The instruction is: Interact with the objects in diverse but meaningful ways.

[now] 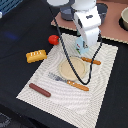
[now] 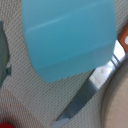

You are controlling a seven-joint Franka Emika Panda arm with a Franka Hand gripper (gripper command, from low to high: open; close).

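End effector (image 1: pixel 81 48) over pale blue carton (image 2: pixel 70 37); grip state unclear. Plate (image 1: pixel 71 67) bare.

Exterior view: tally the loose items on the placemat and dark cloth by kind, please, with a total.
Toy food: 3, tomato, bread block, sausage stick
Carton: 1, pale blue carton, mostly hidden behind the arm in the exterior view
Plate: 1, tan plate
Cutlery: 2, fork, knife
Total: 7
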